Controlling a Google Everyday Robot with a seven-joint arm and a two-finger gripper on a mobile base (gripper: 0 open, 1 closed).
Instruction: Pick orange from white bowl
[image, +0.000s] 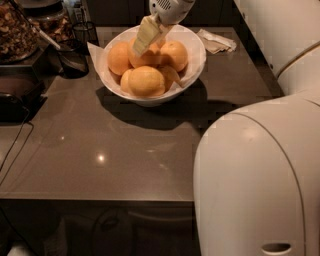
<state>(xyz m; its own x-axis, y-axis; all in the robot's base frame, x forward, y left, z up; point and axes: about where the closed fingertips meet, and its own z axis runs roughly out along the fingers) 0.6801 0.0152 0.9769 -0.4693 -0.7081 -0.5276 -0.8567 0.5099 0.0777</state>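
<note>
my gripper (144, 44) is down over the white bowl (196, 60), tip against the top orange (150, 57) of the pile. can't tell if i'm spread or clamped. the bowl sits at the far middle of the dark counter (115, 150), with a crumpled napkin (216, 42) near its right side.
</note>
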